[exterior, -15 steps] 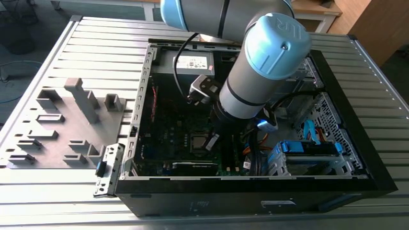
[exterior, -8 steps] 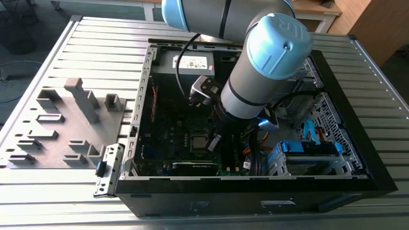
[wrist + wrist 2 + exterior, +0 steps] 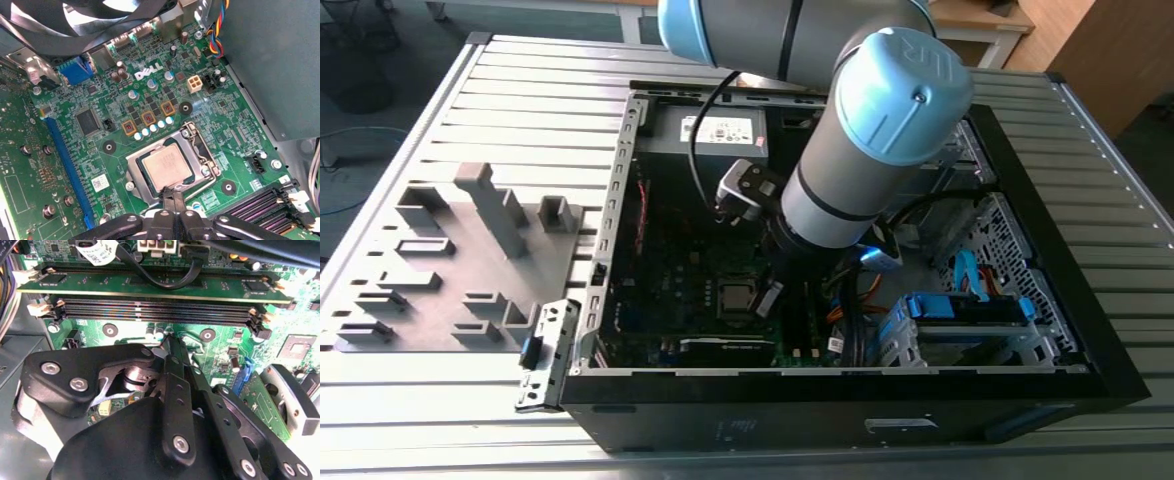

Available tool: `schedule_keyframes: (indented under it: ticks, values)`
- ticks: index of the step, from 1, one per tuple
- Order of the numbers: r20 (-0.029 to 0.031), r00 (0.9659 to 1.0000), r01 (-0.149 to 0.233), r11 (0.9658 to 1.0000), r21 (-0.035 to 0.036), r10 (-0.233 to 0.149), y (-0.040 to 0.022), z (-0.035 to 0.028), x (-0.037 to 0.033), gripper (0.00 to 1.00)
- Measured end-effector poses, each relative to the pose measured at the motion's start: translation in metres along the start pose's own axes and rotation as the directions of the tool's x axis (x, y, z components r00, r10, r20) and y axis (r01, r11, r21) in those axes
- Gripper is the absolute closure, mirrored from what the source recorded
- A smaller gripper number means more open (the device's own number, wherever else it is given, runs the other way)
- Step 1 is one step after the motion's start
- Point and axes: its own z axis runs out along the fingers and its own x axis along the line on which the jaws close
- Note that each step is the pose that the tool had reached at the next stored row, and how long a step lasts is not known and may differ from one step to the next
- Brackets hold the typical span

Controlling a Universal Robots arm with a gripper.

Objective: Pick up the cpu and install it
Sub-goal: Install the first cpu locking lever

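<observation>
On the exterior view's left, a grey plastic fixture (image 3: pixel 460 260) with tall blocks sits on the slatted metal table (image 3: pixel 534 100), just beside the open black computer case (image 3: pixel 854 400). My arm (image 3: pixel 881 140) reaches down into that case near its middle, over the green motherboard (image 3: pixel 680 290), and the socket area shows as a small pale square (image 3: pixel 736 297) just beside my wrist. On the exterior view's right inside the case are a blue drive bracket (image 3: pixel 961 310) and bundled cables (image 3: pixel 861 290). In the first wrist view, the cpu (image 3: pixel 166 168) lies flat in its socket on the motherboard, its silvery top facing up, with the metal socket frame (image 3: pixel 202 150) around it and a long blue slot (image 3: pixel 67 165) well to one side; a dark square motherboard chip (image 3: pixel 87 121) sits apart from it. My gripper (image 3: pixel 170 192) is right at the edge of the cpu, its two black fingers pressed together with no gap that I can see between the tips, and they pinch nothing. In the second wrist view, my gripper (image 3: pixel 172 347) points toward the black memory slots (image 3: pixel 155 310), with its linkage arms drawn in close.
</observation>
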Motion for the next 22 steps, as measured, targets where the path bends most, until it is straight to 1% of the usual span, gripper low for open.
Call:
schedule_keyframes:
  ticks: [6, 13, 22]
  values:
    - [0.0007, 1.0, 0.0, 1.0, -0.0006, 0.0, 0.0021, 0.0004, 0.0011, 0.89]
    - [0.0006, 1.0, 0.001, 1.0, -0.0005, -0.001, 0.0003, 0.0006, 0.0049, 0.89]
    - [0.0005, 1.0, 0.002, 1.0, -0.0004, -0.002, 0.0002, 0.0005, 0.0048, 0.89]
